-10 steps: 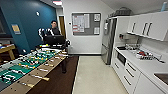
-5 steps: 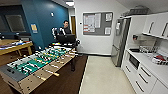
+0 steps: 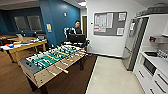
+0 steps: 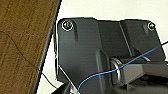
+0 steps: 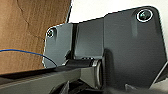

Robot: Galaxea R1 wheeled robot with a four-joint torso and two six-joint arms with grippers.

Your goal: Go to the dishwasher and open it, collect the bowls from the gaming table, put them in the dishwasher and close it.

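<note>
At far left — gaming table (image 3: 23,47), foosball table (image 3: 50,62) nearer.

Foosball table (image 3: 53,61) front left. Gaming table (image 3: 23,46) behind it, far left, small items on top. Person (image 3: 76,30) stands behind the foosball table's far end. Notice board (image 3: 110,23) on back wall. Fridge (image 3: 133,43) right; counter with drawers (image 3: 156,75) nearer, right.

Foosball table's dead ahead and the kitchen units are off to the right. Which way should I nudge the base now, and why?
Probably turn left: the base is already swinging that way, toward the tables, while the white kitchen units, where a dishwasher would likely sit, lie at the right edge. The pale floor between looks open.
</note>
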